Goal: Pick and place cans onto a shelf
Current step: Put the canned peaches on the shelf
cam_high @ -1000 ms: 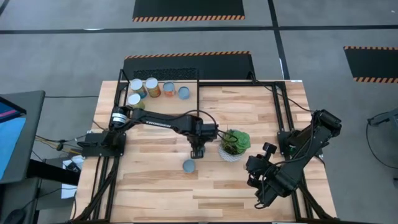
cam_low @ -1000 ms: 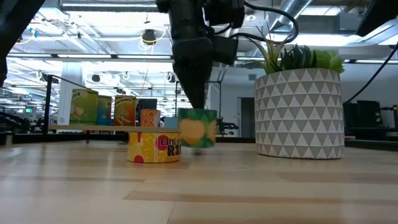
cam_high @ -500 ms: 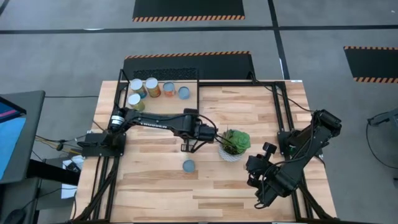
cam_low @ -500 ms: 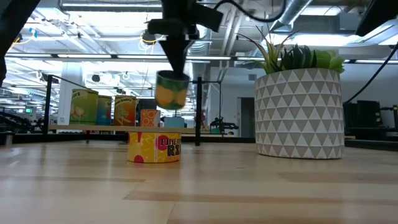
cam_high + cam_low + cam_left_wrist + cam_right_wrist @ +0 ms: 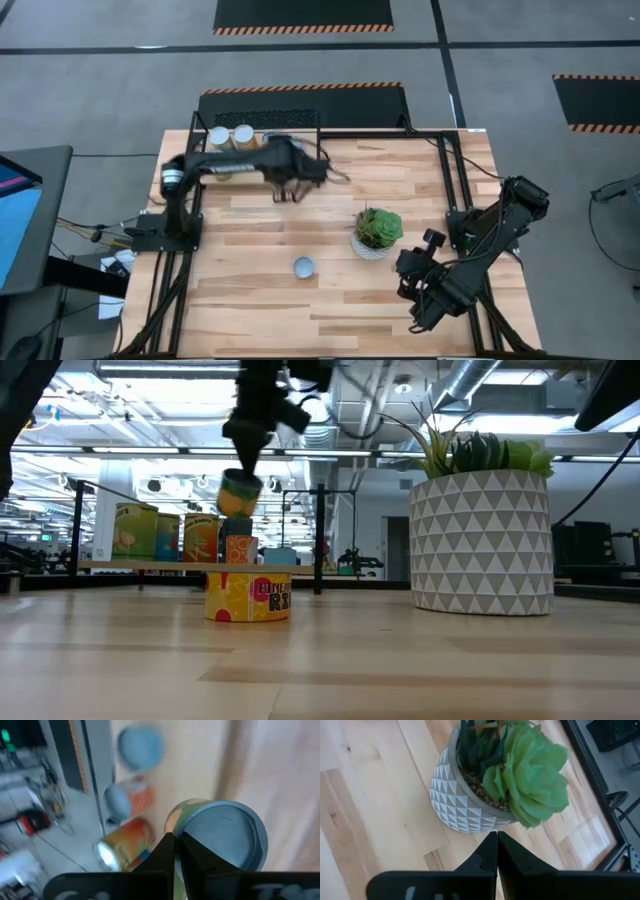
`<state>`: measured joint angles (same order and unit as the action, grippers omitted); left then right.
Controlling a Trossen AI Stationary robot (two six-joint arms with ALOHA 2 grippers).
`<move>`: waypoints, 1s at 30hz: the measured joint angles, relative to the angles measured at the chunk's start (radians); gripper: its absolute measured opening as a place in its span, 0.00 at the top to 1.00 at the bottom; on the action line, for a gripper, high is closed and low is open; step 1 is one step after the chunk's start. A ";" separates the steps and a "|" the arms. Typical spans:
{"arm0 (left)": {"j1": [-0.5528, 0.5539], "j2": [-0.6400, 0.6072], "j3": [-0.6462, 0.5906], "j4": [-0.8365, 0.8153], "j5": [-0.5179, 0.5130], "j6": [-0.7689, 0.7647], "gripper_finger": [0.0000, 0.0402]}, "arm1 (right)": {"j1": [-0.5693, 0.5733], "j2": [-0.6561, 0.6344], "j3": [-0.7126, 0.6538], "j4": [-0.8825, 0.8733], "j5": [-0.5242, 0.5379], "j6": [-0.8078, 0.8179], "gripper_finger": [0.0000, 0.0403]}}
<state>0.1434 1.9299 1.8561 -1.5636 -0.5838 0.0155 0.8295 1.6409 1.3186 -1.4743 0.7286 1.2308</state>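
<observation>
The left gripper [image 5: 243, 478] hangs above the counter [image 5: 420, 190] near the open side of the shelf [image 5: 312, 133], its jaws closed on a green-labelled can [image 5: 240, 494] that is held clear of the wood. In the left wrist view that can's pale-blue top [image 5: 225, 835] fills the space just beyond the dark fingers [image 5: 170, 857], which show pressed together in front of it.

On the shelf, at the counter's far left corner, two cans with silvery tops [image 5: 230, 135] stand side by side in the high view; the arm covers part of the rest of the platform. From table height a green can [image 5: 136, 530], an orange one [image 5: 201, 537] and a smaller orange can [image 5: 239, 548] line up on the shelf's light-wood deck. The left wrist view shows a pale-blue-topped can [image 5: 140, 746] and two orange-labelled cans [image 5: 127, 800] beyond the held one.

One can remains on the counter: a short yellow-labelled tin [image 5: 248, 597] standing upright, seen from above as a pale-blue disc [image 5: 303, 266] well apart from the shelf and to the left of the potted succulent [image 5: 376, 231] in its white patterned pot.

The right gripper [image 5: 496, 851] waits at the counter's near right, jaws closed on nothing, pointing at the plant [image 5: 500, 775].
</observation>
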 joint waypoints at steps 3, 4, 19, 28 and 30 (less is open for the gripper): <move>0.092 -0.082 -0.074 0.046 0.023 0.003 1.00 | 0.007 -0.005 -0.001 0.000 -0.005 0.019 0.93; 0.121 -0.111 -0.104 0.084 0.046 0.021 1.00 | 0.009 -0.006 -0.001 -0.001 -0.007 0.025 0.93; 0.436 -0.304 -0.499 0.512 0.386 0.184 1.00 | -0.001 -0.006 -0.001 0.009 -0.026 0.027 0.93; 0.418 -0.292 -0.532 0.630 0.422 0.185 1.00 | -0.001 -0.006 0.000 0.009 -0.026 0.026 0.93; 0.417 -0.292 -0.532 0.625 0.422 0.184 1.00 | -0.001 -0.006 0.000 0.009 -0.026 0.026 0.93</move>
<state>0.5602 1.6382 1.3243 -0.9382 -0.1619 0.1998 0.8288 1.6352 1.3182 -1.4658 0.7021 1.2568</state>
